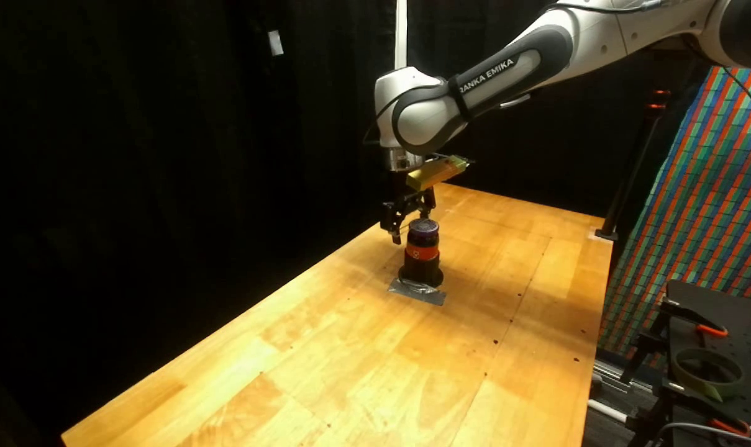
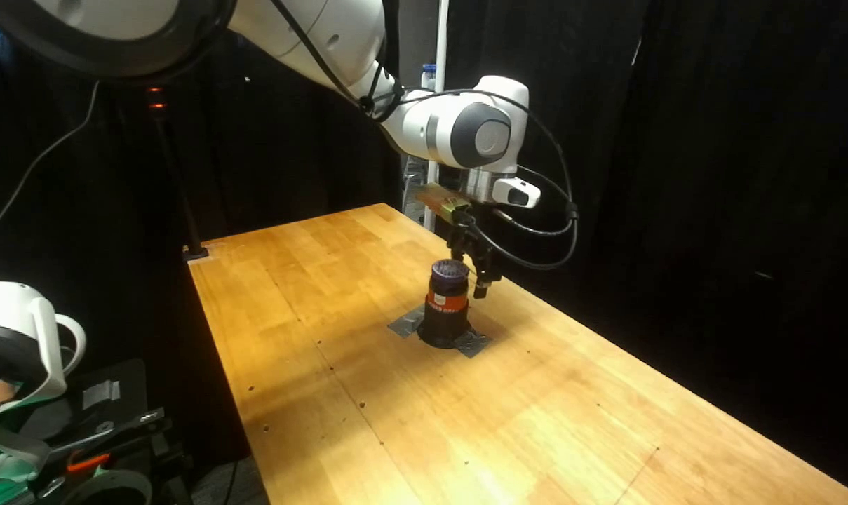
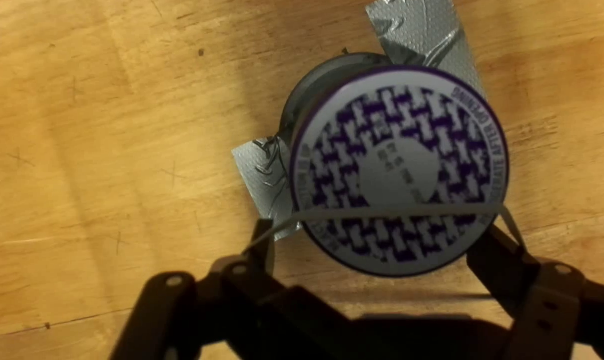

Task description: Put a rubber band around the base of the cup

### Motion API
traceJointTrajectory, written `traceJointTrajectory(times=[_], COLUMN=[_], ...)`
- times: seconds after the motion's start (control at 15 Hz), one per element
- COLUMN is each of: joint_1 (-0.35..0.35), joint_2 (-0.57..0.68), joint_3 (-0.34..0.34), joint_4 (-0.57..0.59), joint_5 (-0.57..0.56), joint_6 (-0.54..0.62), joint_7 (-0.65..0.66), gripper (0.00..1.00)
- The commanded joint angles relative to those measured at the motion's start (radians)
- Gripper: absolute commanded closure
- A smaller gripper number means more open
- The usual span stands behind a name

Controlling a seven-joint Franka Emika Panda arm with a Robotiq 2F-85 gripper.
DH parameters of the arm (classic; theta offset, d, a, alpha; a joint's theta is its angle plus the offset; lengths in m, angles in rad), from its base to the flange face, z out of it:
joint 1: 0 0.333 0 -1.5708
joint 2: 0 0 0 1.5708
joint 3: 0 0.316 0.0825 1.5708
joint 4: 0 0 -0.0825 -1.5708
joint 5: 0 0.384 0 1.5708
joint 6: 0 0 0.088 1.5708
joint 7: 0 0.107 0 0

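The cup (image 1: 423, 253) is a short dark jar with a purple-and-white lid and an orange-red stripe. It stands upright on the wooden table in both exterior views (image 2: 446, 303), and its lid fills the middle of the wrist view (image 3: 399, 167). My gripper (image 1: 410, 228) is open above the table, close beside the cup's top, also in an exterior view (image 2: 470, 275). A pale rubber band (image 3: 396, 211) is stretched between the spread fingers (image 3: 376, 245). In the wrist view it crosses in front of the lid's near part. I cannot tell whether it touches the lid.
Grey tape strips (image 1: 420, 293) (image 2: 406, 322) hold the cup's wide black base to the wooden table (image 1: 350, 372). A dark post (image 2: 178, 189) stands at a table corner. A cart with a tape roll (image 1: 707, 369) stands beside the table. Black curtains hang behind.
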Motion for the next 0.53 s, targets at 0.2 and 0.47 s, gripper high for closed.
traceJointTrajectory(times=[0.2,0.47], joint_1=[0.007,0.004], joint_2=[-0.052,-0.164], joint_3=[0.001,0.004], joint_4=[-0.086,-0.244], joint_5=[0.006,0.022], joint_6=[-0.023,0.03], joint_7=[-0.012,0.012], gripper=[0.0,0.0])
